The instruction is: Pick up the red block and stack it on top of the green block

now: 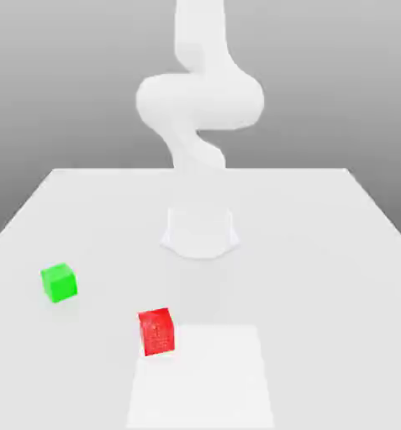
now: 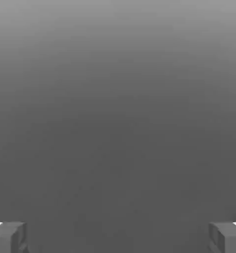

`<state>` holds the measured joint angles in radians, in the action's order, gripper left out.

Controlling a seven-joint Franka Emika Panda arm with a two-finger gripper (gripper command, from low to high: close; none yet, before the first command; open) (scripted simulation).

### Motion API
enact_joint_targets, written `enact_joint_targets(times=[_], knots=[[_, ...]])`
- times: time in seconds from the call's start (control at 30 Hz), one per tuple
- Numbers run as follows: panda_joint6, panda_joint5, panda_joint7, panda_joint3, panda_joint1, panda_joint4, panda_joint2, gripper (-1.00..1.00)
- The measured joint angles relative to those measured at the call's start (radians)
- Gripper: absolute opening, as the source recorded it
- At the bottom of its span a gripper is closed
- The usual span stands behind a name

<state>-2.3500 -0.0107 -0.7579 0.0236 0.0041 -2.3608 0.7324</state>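
Nothing is stacked yet: the red block (image 1: 156, 331) is sitting on the table (image 1: 321, 252), apart from the green block (image 1: 59, 282); the claw (image 2: 118, 237) is gaping, apparently empty.

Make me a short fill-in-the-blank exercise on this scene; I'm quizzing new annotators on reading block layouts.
1. The green block lies toward the exterior view's ____ of the red block.
2. The two blocks rest on the table ____ from each other, not touching.
3. The hand has its fingers spread ____, holding nothing.

Missing words: left; apart; open
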Motion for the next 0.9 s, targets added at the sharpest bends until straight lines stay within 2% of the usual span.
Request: enact_joint_targets(times=[0.53, 0.63, 0.8, 0.83, 0.9], knots=[[-0.398, -0.048, 0.364, 0.189, 0.011, -0.465, -0.558, 0.00], [-0.511, 0.004, 0.453, 0.197, 0.013, -0.509, -0.711, 0.00], [-0.668, 0.162, 0.575, 0.094, -0.053, -0.490, -0.901, 0.00], [-0.690, 0.178, 0.587, 0.068, -0.075, -0.486, -0.927, -1.00], [-0.690, 0.178, 0.586, 0.068, -0.075, -0.486, -0.927, -1.00]])
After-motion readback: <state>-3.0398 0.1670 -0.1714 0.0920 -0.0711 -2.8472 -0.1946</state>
